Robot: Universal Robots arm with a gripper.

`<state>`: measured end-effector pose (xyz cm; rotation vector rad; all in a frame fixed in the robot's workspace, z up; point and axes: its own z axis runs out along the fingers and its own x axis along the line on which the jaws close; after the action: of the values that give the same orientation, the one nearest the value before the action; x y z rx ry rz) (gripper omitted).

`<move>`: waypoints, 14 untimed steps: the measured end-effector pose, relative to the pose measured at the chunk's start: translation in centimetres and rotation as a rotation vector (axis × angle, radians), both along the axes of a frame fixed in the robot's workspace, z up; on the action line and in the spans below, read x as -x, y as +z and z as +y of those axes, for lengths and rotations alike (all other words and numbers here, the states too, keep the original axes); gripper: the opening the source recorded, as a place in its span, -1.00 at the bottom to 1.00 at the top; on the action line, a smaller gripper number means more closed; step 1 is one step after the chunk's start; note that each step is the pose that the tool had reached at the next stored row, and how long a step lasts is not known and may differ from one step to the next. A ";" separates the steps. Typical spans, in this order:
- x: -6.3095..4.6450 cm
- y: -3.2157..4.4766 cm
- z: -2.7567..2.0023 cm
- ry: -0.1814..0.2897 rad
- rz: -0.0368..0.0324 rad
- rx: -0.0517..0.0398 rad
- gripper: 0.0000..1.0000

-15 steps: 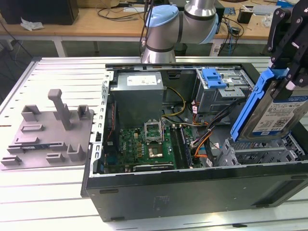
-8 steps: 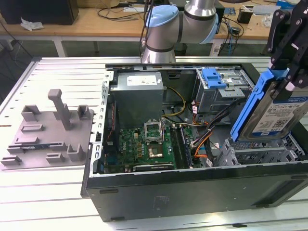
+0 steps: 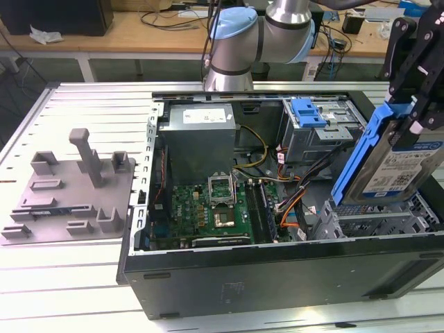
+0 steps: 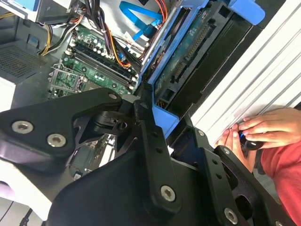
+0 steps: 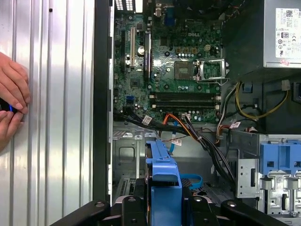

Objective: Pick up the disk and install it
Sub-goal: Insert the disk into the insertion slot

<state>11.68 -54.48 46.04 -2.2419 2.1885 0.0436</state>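
Open computer case (image 3: 277,270); above its drive cage (image 3: 374,222), the disk (image 3: 399,163), long axis steeply upright, top leaning toward the exterior view's right, lower edge possibly touching the cage; gripper (image 3: 418,114) pinching its upper end.

Blue-framed disk (image 3: 392,163), steeply tilted, seemingly aloft

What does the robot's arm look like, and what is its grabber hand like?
The arm is made of round silver tubes with fat joints that wear light blue caps. Its gripper is mostly black. It is built from flat bars hinged together, a bit like a folding frame, and dotted with shiny silver screws.
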 end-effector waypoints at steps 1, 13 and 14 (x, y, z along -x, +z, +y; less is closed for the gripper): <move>0.0 -0.03 0.00 0.000 0.0000 0.0000 -0.26; -0.1 -0.32 -0.06 0.000 0.0000 0.0000 -0.26; -0.1 -0.34 -0.07 0.000 0.0000 0.0000 -0.26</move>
<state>11.73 -54.55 45.71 -2.2419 2.1885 0.0436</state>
